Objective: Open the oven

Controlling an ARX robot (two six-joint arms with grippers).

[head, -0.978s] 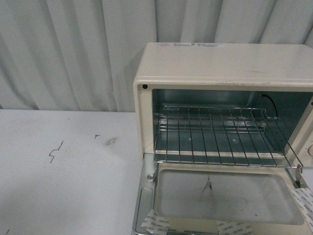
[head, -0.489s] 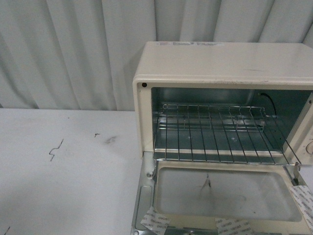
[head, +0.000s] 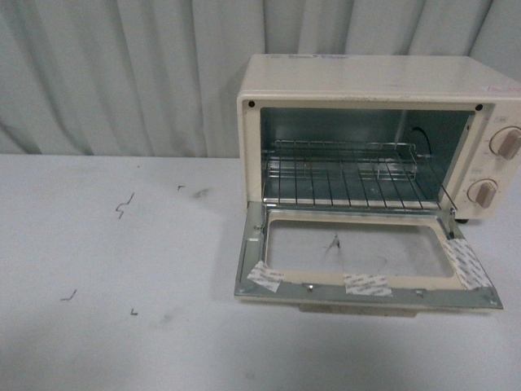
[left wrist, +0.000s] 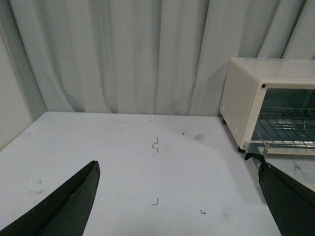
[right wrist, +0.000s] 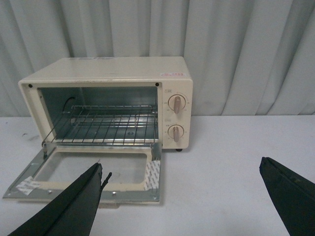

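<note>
Oven (head: 366, 90) sits right of the table's middle, its back near the pale curtain (head: 122, 73), and its door (head: 362, 265) is swung all the way down, lying flat on the table in front of the open cavity. Glass pane faces up, framed in cream, with a metal rim around it. Strips of printed tape (head: 264, 277) are stuck along that rim, one near each front corner and another midway along the front edge. Inside, the wire rack (head: 346, 175) sits level across the cavity, its front edge at the opening. Two round knobs (head: 506, 145) stack one above the other on the panel to the right of the opening.

Left claw (left wrist: 177, 196) hangs over bare table towards the left side, its dark fingers (left wrist: 69, 204) spread wide with nothing between them; the oven shows off to one side in the left wrist view, well apart from it. Right claw (right wrist: 182, 201) faces the oven's front, fingers equally wide apart and empty, one finger (right wrist: 74, 206) showing in front of the lowered door's edge in the right wrist view; whether it touches, I cannot tell. Small dark scuffs (head: 124, 205) mark the table's left half.
</note>
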